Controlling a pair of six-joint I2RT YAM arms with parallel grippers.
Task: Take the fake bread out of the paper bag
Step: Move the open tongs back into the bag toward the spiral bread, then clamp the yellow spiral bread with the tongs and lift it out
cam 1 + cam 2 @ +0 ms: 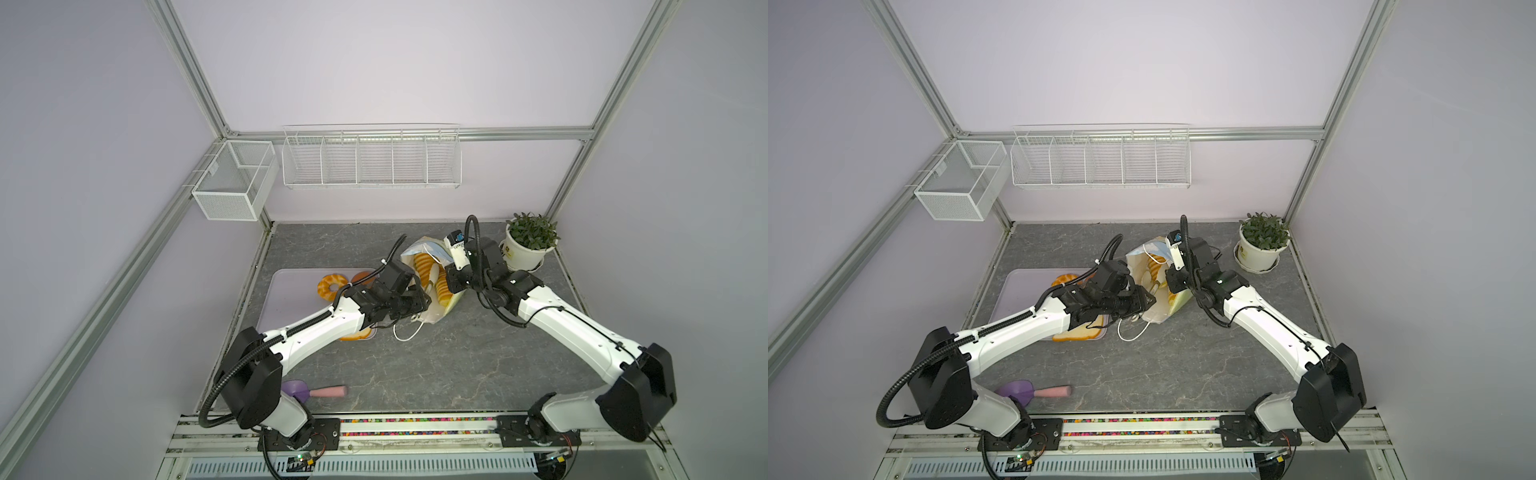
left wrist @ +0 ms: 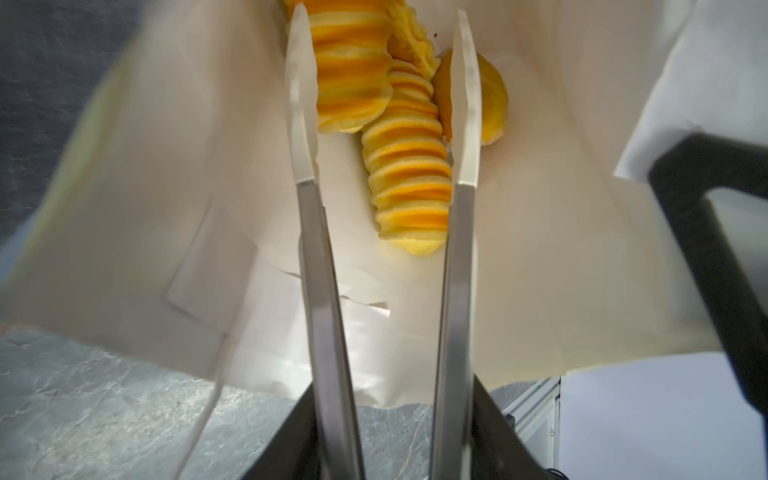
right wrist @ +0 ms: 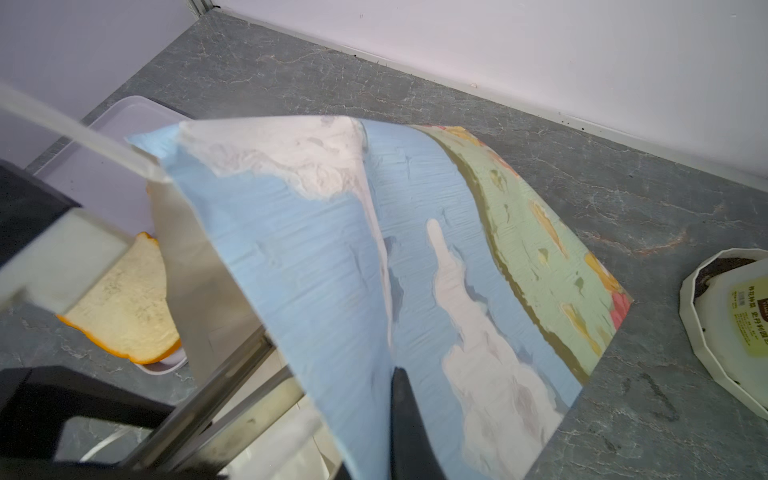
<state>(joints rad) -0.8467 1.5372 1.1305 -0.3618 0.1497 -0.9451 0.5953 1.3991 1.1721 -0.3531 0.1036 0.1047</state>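
The half-open, empty left claw (image 2: 381, 33), inside the sky-printed paper bag (image 3: 316, 257), should centre on the ridged golden-orange toy loaf (image 2: 409, 183) before closing.

Both top views are lit evenly and softly from above; shadows on the worktop (image 1: 436, 365) are faint, and the frame posts (image 1: 189, 66) lean outward toward the picture edges. In the left wrist view the white inside of the paper bag (image 2: 540, 257) glows, its outer edges smeared, while the fake bread (image 2: 409, 195) is fairly sharp. The right wrist view shows the bag's print smudged, nearest parts unfocused.
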